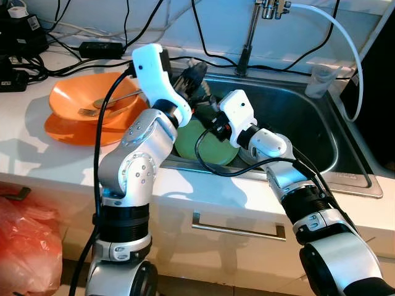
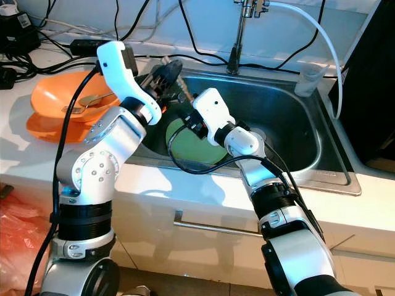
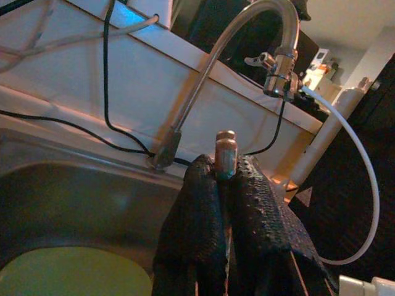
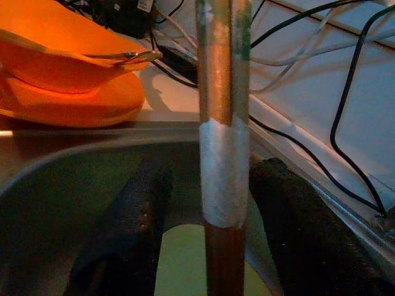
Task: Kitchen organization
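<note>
White counter (image 1: 37, 154) carries stacked orange plates (image 1: 80, 126) (fork on top); a sink (image 1: 296, 117) holds what looks like a green plate (image 1: 197, 145)

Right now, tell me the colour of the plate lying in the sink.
Green: the plate lies flat in the sink, clearest in the right eye view.

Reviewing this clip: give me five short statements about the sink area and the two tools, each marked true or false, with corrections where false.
1. The left tool is shut on a pair of chopsticks. True.
2. A green plate lies inside the sink. True.
3. The orange bowl on the counter is empty. False: a fork rests in it.
4. The right tool is clamped on the chopsticks. False: its fingers stand apart on either side of them.
5. The orange bowl sits in the sink. False: it is on the counter to the robot's left of the sink.
</note>
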You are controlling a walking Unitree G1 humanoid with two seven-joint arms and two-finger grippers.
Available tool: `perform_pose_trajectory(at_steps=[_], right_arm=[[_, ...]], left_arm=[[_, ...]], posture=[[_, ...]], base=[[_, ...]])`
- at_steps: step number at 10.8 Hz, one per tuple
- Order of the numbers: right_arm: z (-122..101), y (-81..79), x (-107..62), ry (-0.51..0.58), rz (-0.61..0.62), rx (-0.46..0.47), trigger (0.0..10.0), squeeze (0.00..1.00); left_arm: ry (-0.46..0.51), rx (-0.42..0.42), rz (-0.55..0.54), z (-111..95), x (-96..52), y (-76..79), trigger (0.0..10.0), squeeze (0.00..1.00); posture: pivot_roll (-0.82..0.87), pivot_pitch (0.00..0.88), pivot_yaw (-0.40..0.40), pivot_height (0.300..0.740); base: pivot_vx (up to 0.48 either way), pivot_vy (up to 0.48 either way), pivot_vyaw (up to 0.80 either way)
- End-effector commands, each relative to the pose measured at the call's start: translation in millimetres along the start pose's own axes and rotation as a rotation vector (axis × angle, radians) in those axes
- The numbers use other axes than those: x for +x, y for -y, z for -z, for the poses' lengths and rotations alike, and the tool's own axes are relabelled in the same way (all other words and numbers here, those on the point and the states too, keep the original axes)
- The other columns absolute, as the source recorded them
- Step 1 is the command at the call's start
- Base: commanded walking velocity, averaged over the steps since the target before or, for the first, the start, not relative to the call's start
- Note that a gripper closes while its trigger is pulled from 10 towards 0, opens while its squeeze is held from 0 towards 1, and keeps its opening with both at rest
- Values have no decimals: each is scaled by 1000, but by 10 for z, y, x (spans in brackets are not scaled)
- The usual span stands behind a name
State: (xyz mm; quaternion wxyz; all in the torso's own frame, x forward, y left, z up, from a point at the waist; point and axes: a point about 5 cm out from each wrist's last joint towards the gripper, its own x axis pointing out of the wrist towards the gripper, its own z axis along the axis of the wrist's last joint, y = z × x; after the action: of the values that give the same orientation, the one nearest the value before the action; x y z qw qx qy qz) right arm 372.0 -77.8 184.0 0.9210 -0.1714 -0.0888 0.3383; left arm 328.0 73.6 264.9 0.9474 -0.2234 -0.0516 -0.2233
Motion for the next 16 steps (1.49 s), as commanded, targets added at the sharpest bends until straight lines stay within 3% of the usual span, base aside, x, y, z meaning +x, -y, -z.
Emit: perform_pose_trajectory(at_steps=[1, 10, 13, 15, 16], right_arm=[[-2, 58, -19, 4, 23, -7, 0, 0], [40, 125, -76, -10, 53, -13, 0, 0], [47, 137, -88, -16, 50, -20, 0, 0], [53, 146, -96, -20, 49, -23, 0, 0], [57, 150, -101, -22, 48, -25, 0, 0]], left_arm=[[0, 1, 3, -12, -22, 14, 0, 0], [-10, -4, 3, 31, -49, 41, 0, 0], [-14, -1, 2, 56, -52, 56, 3020, 0], [-14, 3, 0, 64, -49, 61, 3765, 0], [-16, 6, -1, 71, -48, 61, 8196, 0]], posture=[[69, 0, -15, 740], [67, 0, -42, 740], [62, 0, -52, 740], [60, 0, -55, 740], [58, 0, -57, 740]], base=[[0, 0, 0], [0, 0, 0], [0, 0, 0], [0, 0, 0], [0, 0, 0]])
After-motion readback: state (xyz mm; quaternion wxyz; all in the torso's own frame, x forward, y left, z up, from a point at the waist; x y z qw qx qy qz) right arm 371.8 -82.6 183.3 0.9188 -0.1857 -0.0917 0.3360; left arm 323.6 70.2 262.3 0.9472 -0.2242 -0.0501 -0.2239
